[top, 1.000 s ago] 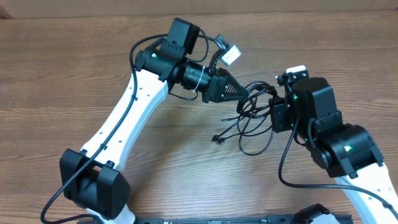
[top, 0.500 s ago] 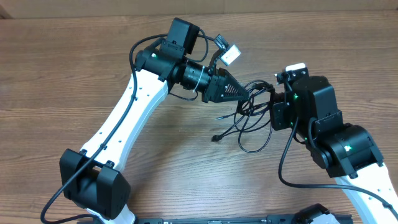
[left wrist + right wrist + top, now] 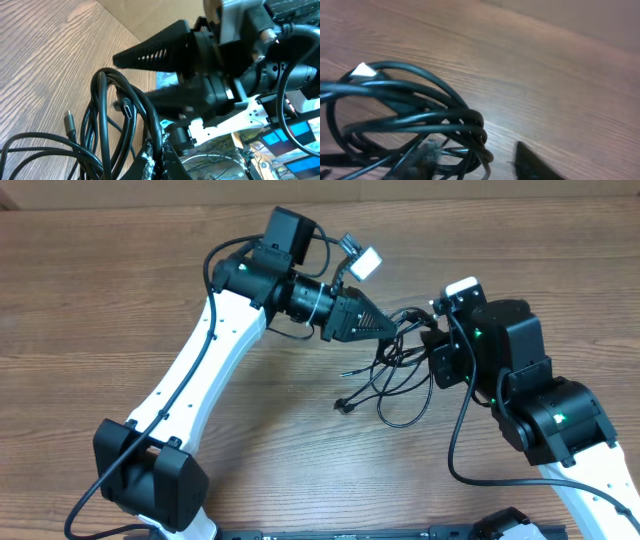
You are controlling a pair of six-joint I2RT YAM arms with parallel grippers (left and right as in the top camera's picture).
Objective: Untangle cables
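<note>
The left fingers clench the tangled cables over the desk; the right fingers stand parted beside them.

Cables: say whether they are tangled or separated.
Tangled. The cables loop over and through one another in a single bunch; none lies apart.

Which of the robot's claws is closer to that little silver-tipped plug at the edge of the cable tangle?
Left. The left gripper, pinching the cables, sits just beside the silver-tipped plug. The right gripper stands open on the tangle's far side.
</note>
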